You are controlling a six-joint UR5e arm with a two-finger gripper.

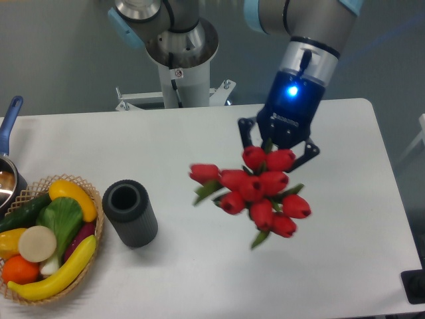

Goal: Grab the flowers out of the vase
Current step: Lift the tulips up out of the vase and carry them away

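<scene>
The flowers [255, 188], a bunch of glossy red tulip buds with green leaves, hang in the air over the right half of the table. My gripper [277, 147] is shut on their stems from above, its fingertips mostly hidden behind the top buds. The vase [129, 212], a short dark grey ribbed cylinder, stands upright on the table at the lower left, well apart from the bunch. Its round mouth shows nothing inside.
A wicker basket [98, 229] with yellow, green and orange toy produce sits at the left edge, just beside the vase. A pot with a blue handle [9, 119] pokes in at the far left. A second robot arm hangs behind the table.
</scene>
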